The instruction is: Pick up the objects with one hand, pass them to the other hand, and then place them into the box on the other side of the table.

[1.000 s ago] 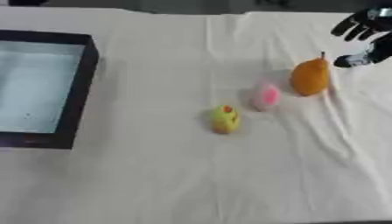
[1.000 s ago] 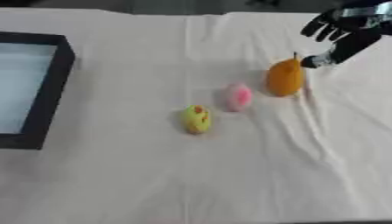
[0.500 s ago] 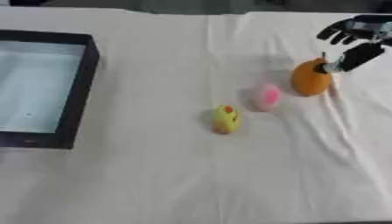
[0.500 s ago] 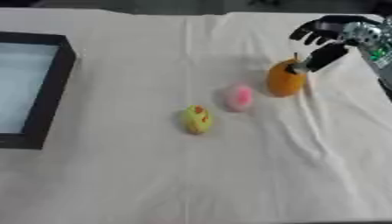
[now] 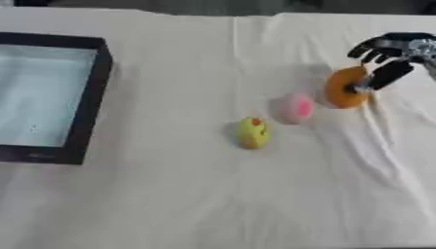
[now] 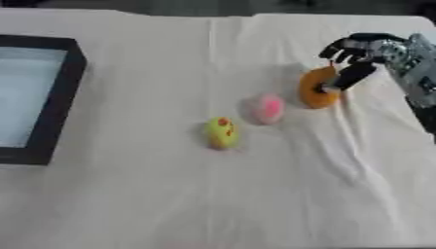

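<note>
Left eye view: right hand (image 5: 388,58) at the orange object (image 5: 344,87) on the tabletop (image 5: 213,194), thumb against its right face, fingers (image 5: 368,46) arched apart above it, not yet closed round it.
Left eye view, others: pink object (image 5: 295,108) just beside the orange one; yellow object (image 5: 252,131) nearer; box (image 5: 85,104) far left.
Right eye view: same layout; left hand unseen.
Risk: the thumb may topple or roll the orange object into the pink one.
Writing: none readable.
</note>
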